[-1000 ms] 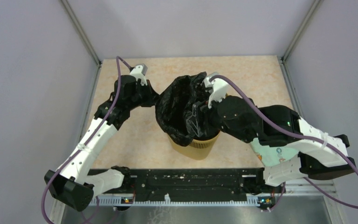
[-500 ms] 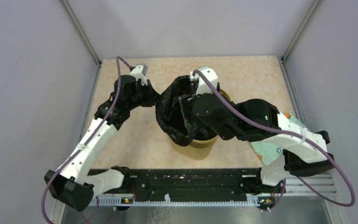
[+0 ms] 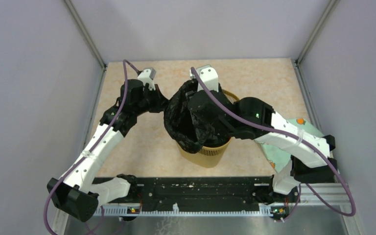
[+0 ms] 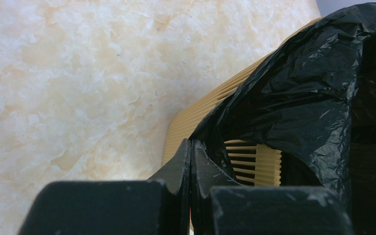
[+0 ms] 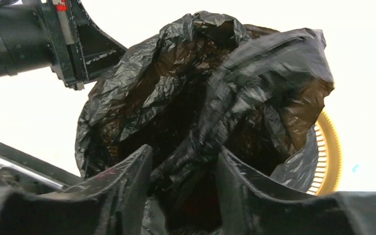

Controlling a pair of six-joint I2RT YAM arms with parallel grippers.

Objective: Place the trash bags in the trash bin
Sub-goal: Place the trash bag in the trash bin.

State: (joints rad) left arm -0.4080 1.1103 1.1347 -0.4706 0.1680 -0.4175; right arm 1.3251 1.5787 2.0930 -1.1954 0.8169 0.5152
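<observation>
The trash bag (image 3: 178, 120) is thin, glossy black film, crinkled and floppy. It sits partly inside the mustard-yellow trash bin (image 3: 210, 152) at mid-bench (image 3: 144, 142). Its mouth gapes upward and its left side spills over the rim, while the bin's slotted right rim shows bare.

My left fingers (image 4: 191, 147) are clenched flat together at the bag's left edge, apparently pinching the hem. My right fingers (image 5: 142, 166) stand apart inside the mouth with a bunched fold between them; I cannot tell whether they press it.

I judge the film nearly weightless, slippery and easily torn, so a gathered fold near the hem should hold better than a single layer.
</observation>
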